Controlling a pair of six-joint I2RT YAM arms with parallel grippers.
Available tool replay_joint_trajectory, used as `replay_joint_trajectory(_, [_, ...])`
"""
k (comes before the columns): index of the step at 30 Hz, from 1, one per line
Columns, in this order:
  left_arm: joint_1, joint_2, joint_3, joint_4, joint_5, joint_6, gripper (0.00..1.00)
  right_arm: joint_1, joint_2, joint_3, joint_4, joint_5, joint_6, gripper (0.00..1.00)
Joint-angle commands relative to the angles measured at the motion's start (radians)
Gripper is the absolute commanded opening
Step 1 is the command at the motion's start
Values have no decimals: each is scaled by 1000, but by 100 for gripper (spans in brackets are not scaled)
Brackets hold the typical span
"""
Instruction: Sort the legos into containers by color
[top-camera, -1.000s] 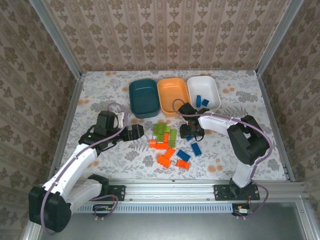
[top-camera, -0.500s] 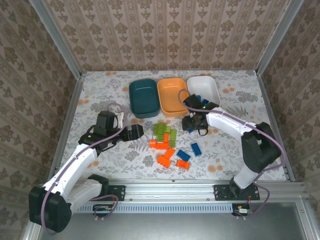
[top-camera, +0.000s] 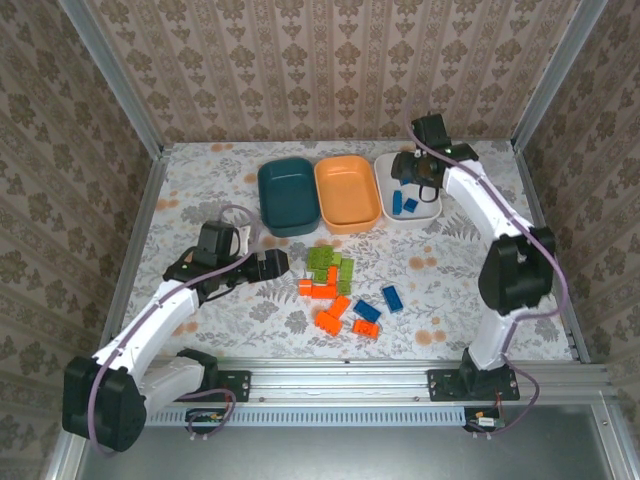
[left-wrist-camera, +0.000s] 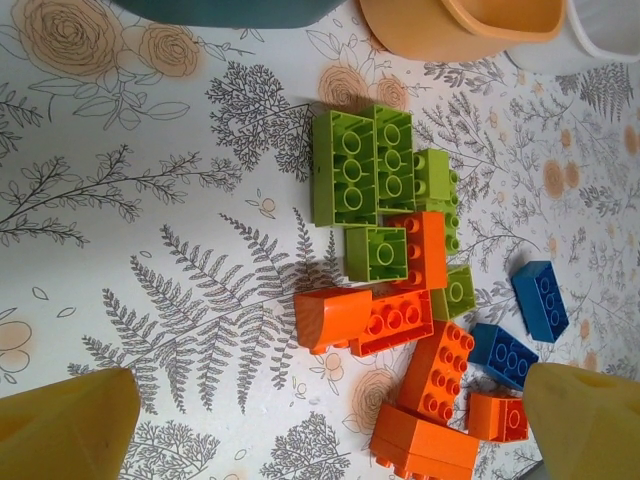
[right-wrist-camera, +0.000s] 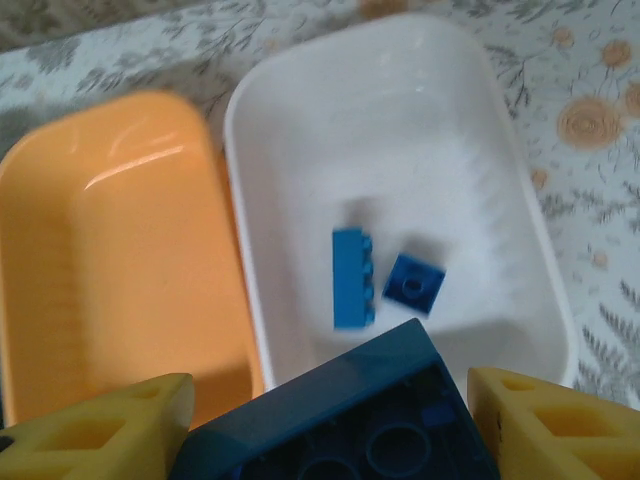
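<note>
Grips a dark blue brick (right-wrist-camera: 350, 450) in the right gripper (right-wrist-camera: 328, 415), jaws about half closed against its two sides, with what looks like the hollow underside turned toward the wrist camera. Hangs above the near end of the white bin (right-wrist-camera: 400, 120), at the right end of the row of bins. Judged step: delivering a blue piece, drop not yet made. Calls next for parting the jaws over bare floor of that bin, clear of the two blue bricks (right-wrist-camera: 352, 278) lying there side by side. Calls also for keeping off the rim next to the orange bin (right-wrist-camera: 120, 260) just to the left, to avoid a bounce across. Holds nothing in the left gripper (top-camera: 277, 265), jaws spread fully, low over the table (top-camera: 200, 180) just left of the loose pile and well apart from the bins. Calls there, by judgement, for taking one brick off the pile's edge, given the touching, overlapping heap. Counted: three bins, with nothing seen inside the teal bin (top-camera: 287, 195) or the orange one. Blue, five in all: one gripped, two in the white bin, two loose blue bricks (left-wrist-camera: 540, 300) on the pile's right side. Green bricks (left-wrist-camera: 345, 168), six, bunched at the far side of the pile. Orange bricks (left-wrist-camera: 438, 370), five or perhaps six; cannot split the joined pair in the middle with certainty.
</note>
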Motion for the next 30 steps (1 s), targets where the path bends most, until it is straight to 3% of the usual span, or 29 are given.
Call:
replay_joint_trajectory(1, [11, 7, 15, 1, 14, 23, 100, -26, 130, 94, 4, 32, 15, 60])
replay_joint_trajectory(11, [24, 82, 43, -14, 1, 60, 100, -41, 420, 301, 43, 20, 54, 61])
replay_joint_trajectory(16, [34, 138, 72, -14, 7, 77, 100, -41, 470, 341, 37, 20, 54, 68])
replay_joint_trajectory(23, [34, 159, 107, -26, 23, 83, 100, -42, 437, 331, 29, 14, 60, 82])
replay_joint_trajectory(30, [34, 40, 91, -35, 36, 42, 100, -38, 257, 231, 9, 2, 62, 86])
